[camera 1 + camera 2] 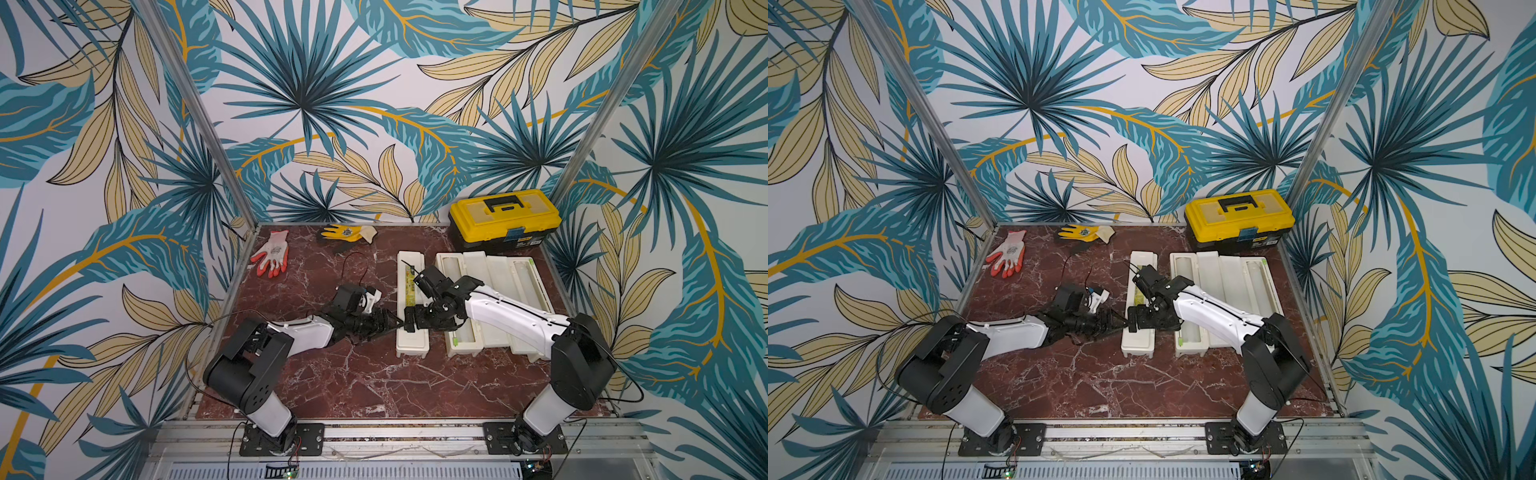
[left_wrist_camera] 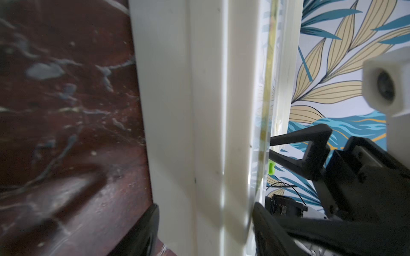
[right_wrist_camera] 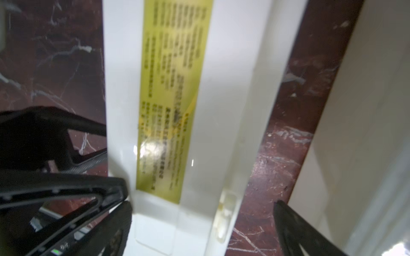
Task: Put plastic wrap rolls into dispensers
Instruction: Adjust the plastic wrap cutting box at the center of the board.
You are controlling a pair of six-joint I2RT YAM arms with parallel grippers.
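Left gripper (image 2: 205, 207) straddles the closed dispenser (image 1: 412, 345) near its front end, coming in from 9 o'clock. Can't tell if it's clamped or loose. Right gripper (image 3: 203, 205) is over the same end, fingers spread wide and not gripping. Open dispensers (image 1: 476, 274) at its 3 o'clock, one roll (image 1: 451, 272) in each. Toolbox (image 1: 503, 218) at far 1 o'clock.

Nothing can be read: the yellow label strip (image 3: 173, 99) on the closed dispenser (image 3: 224, 88) carries rows of small dark print too blurred to make out, and the emblems on the white-and-orange glove (image 1: 272, 253) and the yellow glove (image 1: 347, 233) are too small.
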